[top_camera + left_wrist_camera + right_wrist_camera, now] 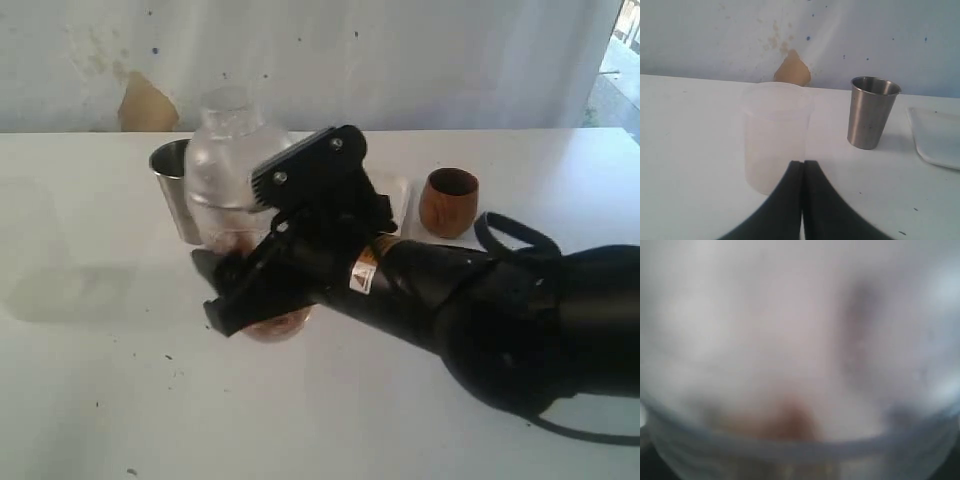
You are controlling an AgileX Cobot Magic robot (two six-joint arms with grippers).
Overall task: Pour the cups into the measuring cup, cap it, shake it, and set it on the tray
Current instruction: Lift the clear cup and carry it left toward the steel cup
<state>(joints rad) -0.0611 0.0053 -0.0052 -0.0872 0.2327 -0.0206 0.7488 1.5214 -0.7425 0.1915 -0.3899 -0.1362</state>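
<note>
My right gripper [238,292] reaches across the middle and is shut on the measuring cup [225,165], a clear tumbler with a domed clear cap [226,105] and brownish contents low down. In the right wrist view the measuring cup [800,365] is a blur that hides the fingers. Just behind and left of it stands the steel tumbler [170,190] [871,112], upright. To the right the wooden cup [448,202] stands upright. The white tray [404,200] [937,137] is mostly hidden by the arm. My left gripper [803,163] is shut with nothing in it.
A frosted milky-white cup [775,135] stands upright just beyond the left fingertips. It shows only faintly at the left of the exterior view. The wall behind has a brown patch [792,70]. The right arm's black body [520,320] covers the table's right front.
</note>
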